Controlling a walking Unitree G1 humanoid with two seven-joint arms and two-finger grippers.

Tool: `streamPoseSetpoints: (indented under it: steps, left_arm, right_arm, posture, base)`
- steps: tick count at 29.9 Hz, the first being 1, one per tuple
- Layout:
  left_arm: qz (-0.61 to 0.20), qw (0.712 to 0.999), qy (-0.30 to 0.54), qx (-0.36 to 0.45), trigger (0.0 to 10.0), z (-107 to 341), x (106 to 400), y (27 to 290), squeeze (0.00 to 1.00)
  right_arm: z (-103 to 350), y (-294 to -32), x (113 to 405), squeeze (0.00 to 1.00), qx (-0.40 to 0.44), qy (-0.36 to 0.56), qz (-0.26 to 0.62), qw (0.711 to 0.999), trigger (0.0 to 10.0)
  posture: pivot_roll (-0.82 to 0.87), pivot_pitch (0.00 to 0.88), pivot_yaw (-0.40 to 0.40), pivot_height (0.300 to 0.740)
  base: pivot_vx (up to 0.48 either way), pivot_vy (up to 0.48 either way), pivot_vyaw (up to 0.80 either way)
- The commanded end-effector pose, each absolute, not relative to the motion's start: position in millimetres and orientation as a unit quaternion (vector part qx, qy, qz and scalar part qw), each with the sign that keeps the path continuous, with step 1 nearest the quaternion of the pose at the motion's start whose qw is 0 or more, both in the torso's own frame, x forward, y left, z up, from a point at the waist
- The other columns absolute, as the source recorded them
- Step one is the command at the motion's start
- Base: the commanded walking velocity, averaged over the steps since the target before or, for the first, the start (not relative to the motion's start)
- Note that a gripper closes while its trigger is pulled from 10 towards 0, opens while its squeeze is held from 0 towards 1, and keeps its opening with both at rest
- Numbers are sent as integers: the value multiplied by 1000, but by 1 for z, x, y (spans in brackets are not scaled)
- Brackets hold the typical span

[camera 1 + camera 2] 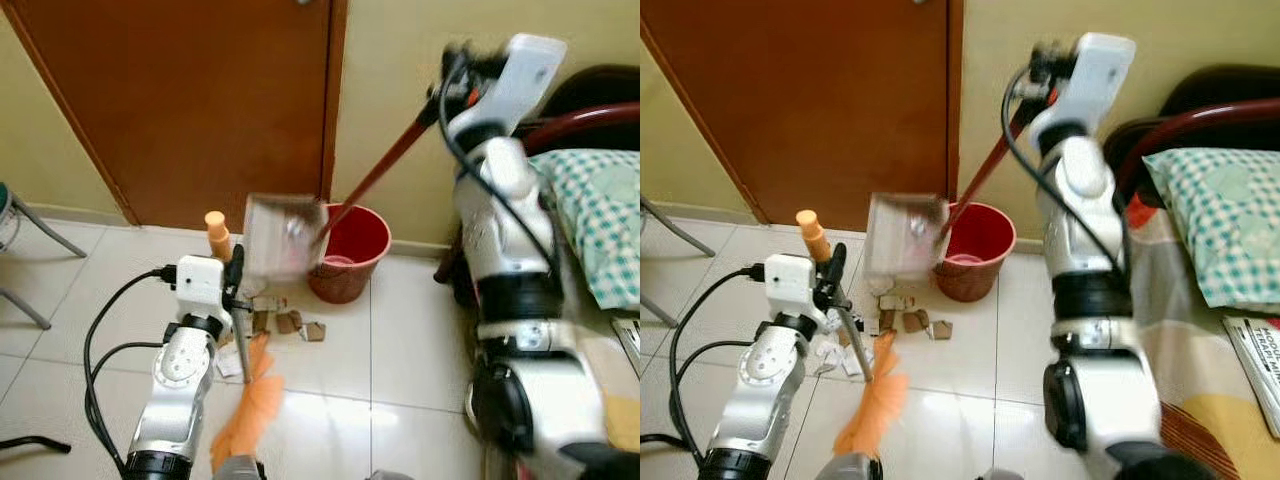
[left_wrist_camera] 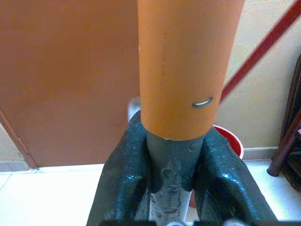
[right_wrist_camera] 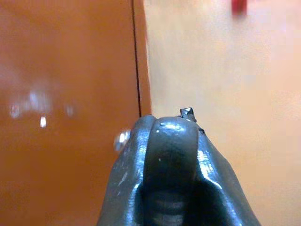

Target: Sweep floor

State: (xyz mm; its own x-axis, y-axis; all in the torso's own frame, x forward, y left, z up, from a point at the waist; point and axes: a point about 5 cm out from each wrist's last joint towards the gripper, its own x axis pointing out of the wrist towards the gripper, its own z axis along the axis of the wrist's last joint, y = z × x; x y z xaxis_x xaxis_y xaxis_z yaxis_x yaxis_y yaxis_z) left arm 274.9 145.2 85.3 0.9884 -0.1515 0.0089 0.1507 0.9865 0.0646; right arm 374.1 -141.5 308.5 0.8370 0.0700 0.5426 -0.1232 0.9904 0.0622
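At about 7 o'clock, the left gripper point(image 1: 835, 285) clamps the broom point(image 1: 855, 345) by its handle, orange bristles low behind the paper scraps point(image 1: 902, 318), ready to push them forward. At centre, the dustpan point(image 1: 902, 236) hangs blurred just left of the red bucket point(image 1: 975, 250), probably tipping. At 1 o'clock, the right gripper point(image 1: 1035, 85) grips its long red handle, raised for tilt.

The left arm is held low and bent forward. The left gripper point(image 2: 171, 181) is closed tight, with its two black fingers point(image 2: 122, 174) pressed together on a handle. The right arm is lifted high, and the right gripper point(image 1: 452, 92) is squeezed closed too.
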Motion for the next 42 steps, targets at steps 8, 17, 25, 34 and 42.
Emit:
streamPoseSetpoints:
  steps: [8, 17, 25, 34, 42]
  left_arm:
    - [-79, 996, 14, 29, 10000, 77, 272, 141, 0]
    - [-75, 997, 17, 28, 10000, 75, 269, 142, 0]
    - [-76, 996, 23, 30, 10000, 71, 267, 143, 0]
    - [-80, 996, 21, 26, 10000, 72, 274, 138, 0]
    - [-78, 996, 16, 25, 10000, 72, 276, 137, 0]
  right_arm:
    - [326, -120, 370, 0, -89, -365, 82, 923, 10000]
    - [275, -79, 359, 0, -224, -369, 144, 891, 10000]
    - [254, -71, 348, 0, -260, -384, 156, 872, 10000]
    - [270, -76, 339, 0, -221, -424, 122, 870, 10000]
    - [317, -81, 333, 0, 7, -411, 97, 906, 10000]
  posture:
    - [5, 73, -27, 740]
    - [15, 72, -48, 740]
    - [3, 64, -43, 740]
    - [-11, 46, -33, 740]
    - [-9, 41, -35, 740]
  base:
    - [0, 0, 0]
    - [0, 0, 0]
    - [0, 0, 0]
    - [0, 0, 0]
    - [0, 0, 0]
